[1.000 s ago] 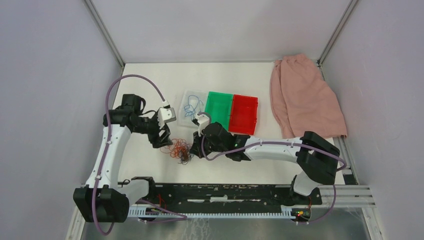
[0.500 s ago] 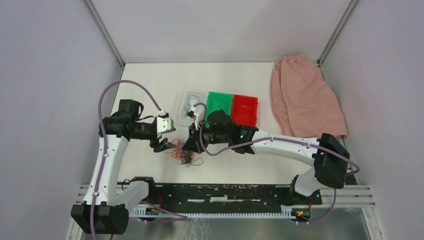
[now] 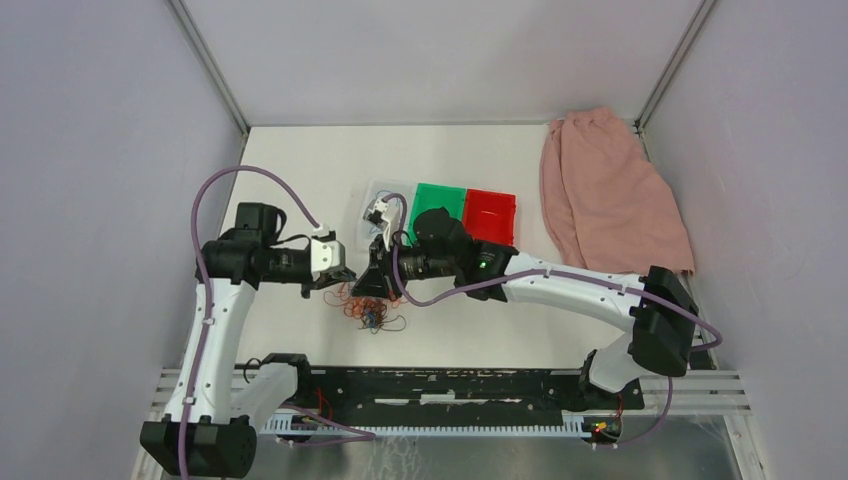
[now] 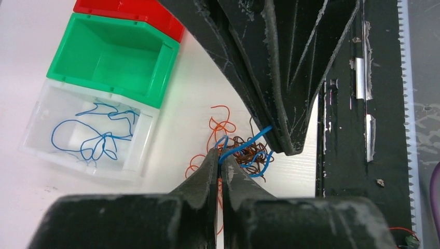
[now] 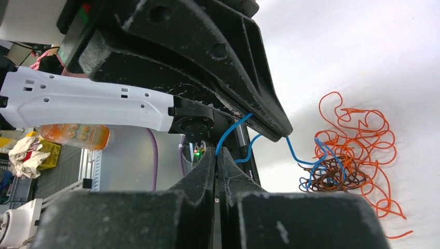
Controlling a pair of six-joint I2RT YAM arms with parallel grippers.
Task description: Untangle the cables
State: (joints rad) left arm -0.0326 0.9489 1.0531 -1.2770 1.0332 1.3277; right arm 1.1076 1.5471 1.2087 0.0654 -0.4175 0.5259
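In the front left part of the white table (image 3: 300, 160), the cables (image 3: 368, 308): a small loose tangle of thin curly wires, orange-red on the outside, dark brown and blue in the core. Mostly lying flat on the table, with one blue cable (image 4: 249, 142) leading up out of the knot.

Just left of the tangle, the left gripper (image 4: 219, 158), reaching in from the left side, its jaws pressed together on this blue cable, the wire coming out between the tips. At the far edge of the tangle, the right gripper (image 5: 216, 153), pointing down and toward the left one, its jaws closed as well and pinching the same blue cable. Both tips very near each other, with only a short blue stretch between them; touching or not, cannot tell. Orange-red loops spread on the table below and beside the two tips.

Behind the right gripper, three bins in a row, side by side: a clear bin (image 4: 36, 124) on the left, then a green bin (image 4: 124, 23), then a red bin (image 4: 129, 8). Inside the clear bin, a separate blue cable (image 4: 98, 142), curled flat on the bottom, apart from the tangle.

At the far right of the table, a pink cloth (image 3: 610, 190), lying crumpled along the right edge.
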